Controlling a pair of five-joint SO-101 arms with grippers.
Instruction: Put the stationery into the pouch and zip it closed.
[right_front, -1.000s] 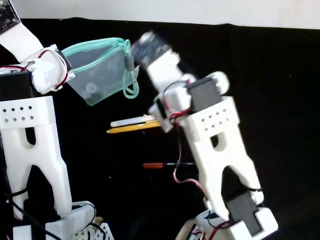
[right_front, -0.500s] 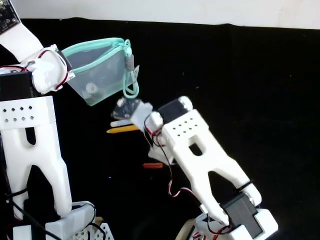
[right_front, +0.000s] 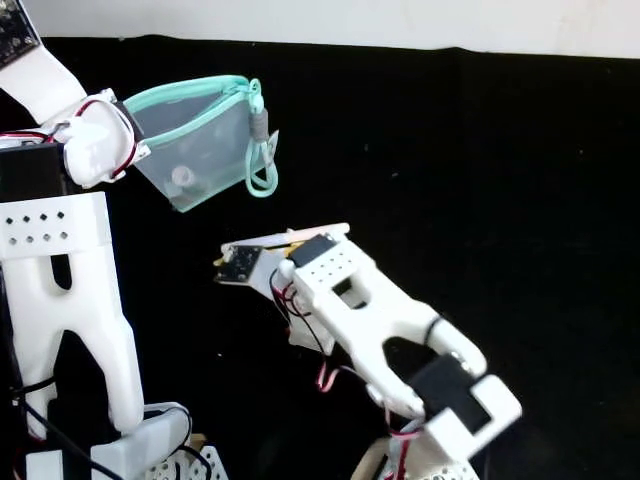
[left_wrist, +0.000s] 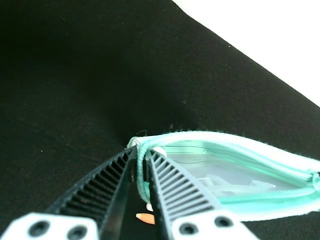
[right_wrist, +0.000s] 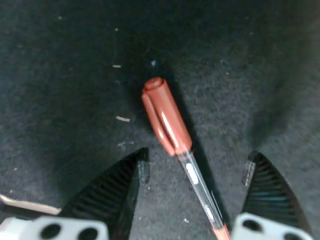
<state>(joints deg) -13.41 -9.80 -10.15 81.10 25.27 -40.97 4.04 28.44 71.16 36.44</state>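
My left gripper (left_wrist: 139, 156) is pinched tight on one end of the pouch's (right_front: 200, 140) rim and has nothing else in it. I hold the pouch clear of the black table (right_front: 500, 200), in the upper left of the high view. Its mint zip is apart, and a cord loop (right_front: 262, 172) hangs from its right end. Something small and white sits inside; I cannot tell what. Through the gap between my left fingers I see a pencil tip (left_wrist: 145, 218) on the table.

My right arm (right_front: 350, 290) is folded low at the centre of the high view, with a white pen (right_front: 275, 240) just past it. My right gripper (right_wrist: 197, 155) is spread wide and holds nothing. The red pen (right_wrist: 167, 120), red-capped with a clear barrel, lies flat on the table between its fingers, and neither finger touches it.
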